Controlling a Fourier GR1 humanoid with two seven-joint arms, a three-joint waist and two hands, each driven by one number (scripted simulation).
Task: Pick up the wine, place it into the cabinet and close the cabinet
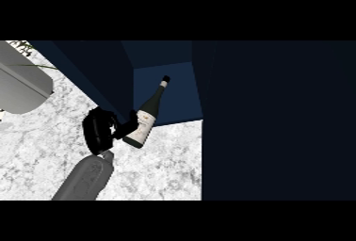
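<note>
The wine bottle (144,123) is dark with a pale label and leans, its neck pointing up and right into the open cabinet (170,96) with its blue inside. Its base hangs over the marble counter (160,164) just in front of the cabinet's opening. My left hand (99,129) is at the bottle's left side, fingers reaching to its lower body. The grey forearm comes up from the lower left. A large dark cabinet door (278,117) fills the right of the view. My right hand does not show.
A grey rounded object (21,89) sits at the far left, with thin plant leaves (24,47) above it. The cabinet's dark left wall (90,66) runs diagonally just above my hand.
</note>
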